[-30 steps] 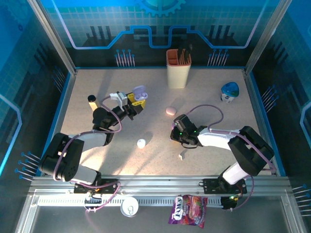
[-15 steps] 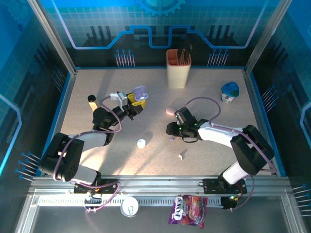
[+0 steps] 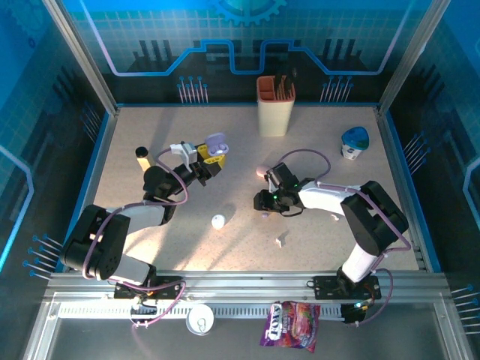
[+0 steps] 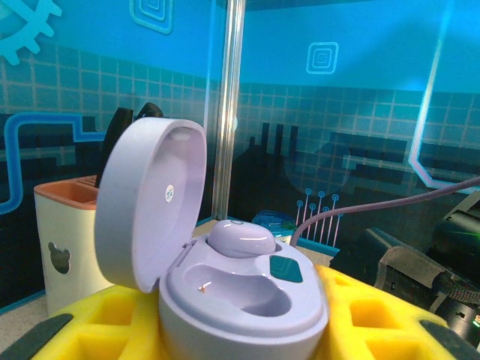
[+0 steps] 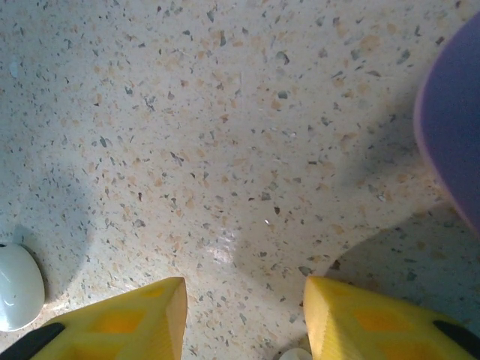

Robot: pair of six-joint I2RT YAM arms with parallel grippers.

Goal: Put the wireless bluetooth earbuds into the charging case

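table (image 3: 187,247) speckled | on it: cup holder (image 3: 275,112); white case (image 3: 217,221); white earbud (image 3: 282,241)

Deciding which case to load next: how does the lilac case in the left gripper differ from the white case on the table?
The lilac case has its lid open, one earbud seated and one well empty; the white case is shut. The lilac case is held in the left gripper; the white case lies free on the table. Both are rounded pebble shapes.

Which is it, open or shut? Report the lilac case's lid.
Open: the lilac case has its lid swung up, one earbud seated, the other well empty.
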